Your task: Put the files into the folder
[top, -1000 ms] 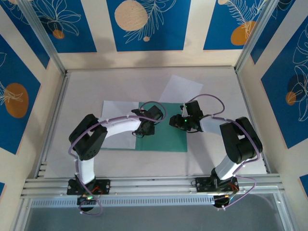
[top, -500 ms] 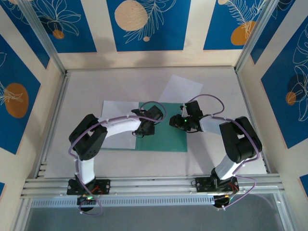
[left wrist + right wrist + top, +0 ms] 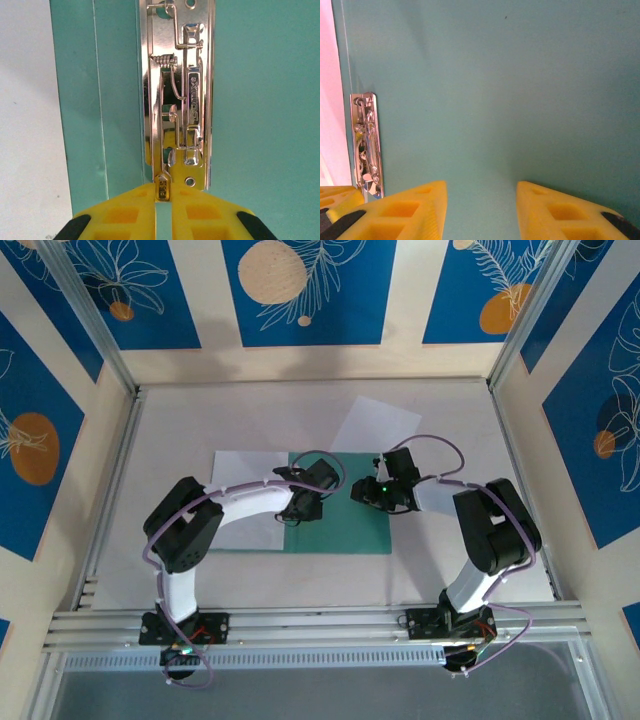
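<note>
We're seeing the left arm bending at the elbow and reaching in over the desk [image 3: 250, 420] toward the ctr. Its wrist is tipping down, so the left end effector [image 3: 163, 194] is sitting low over the folder [image 3: 260, 100]. Its yellow fingers are resting almost together w/ just a thin slit btw. them. The tips are sitting right at the near end tab of the metal clip [image 3: 182, 100]; we can't tell whether they're pinching that tab. The right arm is folding in from the other side, forearm pointing left. The right end effector [image 3: 480, 192] is hovering over the folder's bare teal inside, fingers standing apart w/ nothing btw. them. The two end effectors are facing each other, near but not touching.

The folder is lying flat at approx. the desk's ctr, inside facing up, w/ the clip running near its middle. The first file [image 3: 245, 490] is lying flat on the folder's left half. The second file [image 3: 378, 425] is lying tilted beyond it, near corner reaching the folder's far edge. Only the second is lying outside the folder.

The pale desk is sitting inside walls [image 3: 300, 285] carrying blue panels w/ white leaf drawings and orange and cream discs. An aluminium rail [image 3: 320, 625] is running along the near edge, holding both arm bases.
</note>
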